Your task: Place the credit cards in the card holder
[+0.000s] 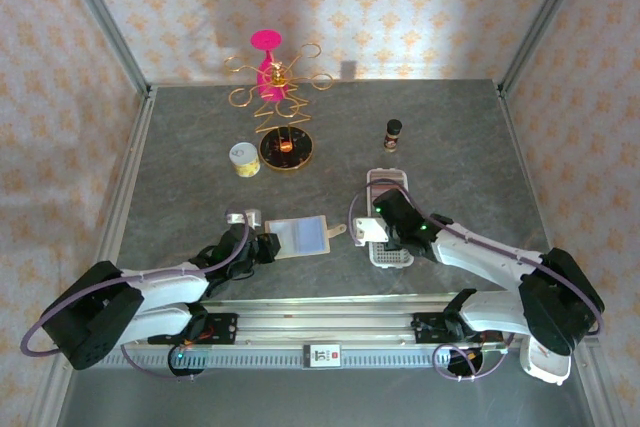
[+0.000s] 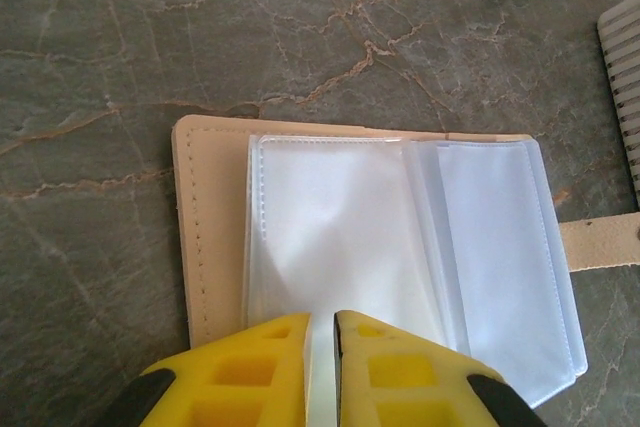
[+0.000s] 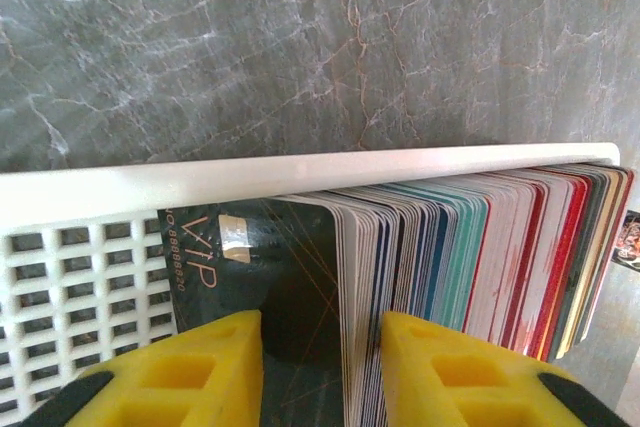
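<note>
The card holder [image 1: 298, 236] lies open on the table, its beige cover [image 2: 210, 227] under pale clear sleeves [image 2: 400, 227] and its snap tab [image 2: 600, 242] out to the right. My left gripper [image 1: 268, 247] [image 2: 322, 367] sits at the holder's near edge, shut down to a thin slit on a clear sleeve. The credit cards [image 3: 480, 247] stand packed on edge in a white perforated tray [image 3: 300, 172] [image 1: 388, 182]. A dark VIP card [image 3: 290, 267] leans at the front. My right gripper [image 1: 385, 235] [image 3: 322, 347] straddles that card and several behind it, its jaws still apart.
At the back stand a gold wire stand with a pink vase-like thing behind it, a round dark dish [image 1: 287, 150], a small yellow tin [image 1: 244, 159] and a dark little bottle [image 1: 394, 133]. The tray's end [image 2: 625, 77] lies right of the holder. Metal frame posts border the table.
</note>
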`<move>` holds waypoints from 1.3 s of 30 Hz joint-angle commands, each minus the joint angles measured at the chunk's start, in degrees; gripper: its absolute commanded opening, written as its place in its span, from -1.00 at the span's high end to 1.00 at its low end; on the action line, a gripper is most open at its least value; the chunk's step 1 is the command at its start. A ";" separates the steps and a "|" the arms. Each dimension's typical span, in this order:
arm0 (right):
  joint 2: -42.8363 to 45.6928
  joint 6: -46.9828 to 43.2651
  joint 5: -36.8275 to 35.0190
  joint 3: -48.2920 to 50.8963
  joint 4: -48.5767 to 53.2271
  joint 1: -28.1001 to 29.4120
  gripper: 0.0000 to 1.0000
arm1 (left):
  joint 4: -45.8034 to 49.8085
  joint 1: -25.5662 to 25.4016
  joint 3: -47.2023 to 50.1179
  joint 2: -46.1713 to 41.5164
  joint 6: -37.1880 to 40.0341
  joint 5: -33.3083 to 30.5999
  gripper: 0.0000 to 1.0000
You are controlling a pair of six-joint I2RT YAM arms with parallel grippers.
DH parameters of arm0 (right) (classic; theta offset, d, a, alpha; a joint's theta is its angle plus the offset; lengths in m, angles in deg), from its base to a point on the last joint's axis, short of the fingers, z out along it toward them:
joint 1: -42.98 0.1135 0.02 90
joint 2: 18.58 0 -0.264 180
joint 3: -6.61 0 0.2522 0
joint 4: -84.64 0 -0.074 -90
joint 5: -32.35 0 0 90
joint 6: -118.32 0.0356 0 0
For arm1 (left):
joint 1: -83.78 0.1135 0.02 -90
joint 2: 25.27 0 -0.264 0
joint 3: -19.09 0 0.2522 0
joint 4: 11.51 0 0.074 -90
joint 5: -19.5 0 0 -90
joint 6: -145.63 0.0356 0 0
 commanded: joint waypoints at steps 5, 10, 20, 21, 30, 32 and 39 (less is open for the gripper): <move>2.78 0.85 -2.20 -0.89 1.34 -0.49 0.41 | -1.52 -0.23 0.78 1.29 0.43 0.60 0.68; 3.12 1.10 -2.39 -1.05 1.61 -0.50 0.46 | -1.84 -0.18 0.72 1.83 0.64 0.60 0.69; 3.44 1.82 -2.12 -1.99 2.10 -0.50 0.55 | -1.71 -0.18 0.66 2.10 0.73 0.40 0.71; 3.65 1.90 -2.10 -2.02 2.02 -0.50 0.56 | -1.57 -0.18 0.65 2.00 0.73 0.10 0.71; 4.93 2.37 -2.73 -1.97 2.65 -0.50 0.63 | -1.05 -0.18 0.39 2.69 1.26 -0.92 0.75; 5.28 2.44 -2.85 -1.90 2.46 -0.50 0.65 | -1.16 -0.18 0.30 2.91 1.17 -0.64 0.76; 6.26 2.52 -3.57 -2.27 3.17 -0.46 0.70 | -1.24 -0.18 0.55 3.08 1.42 -1.11 0.77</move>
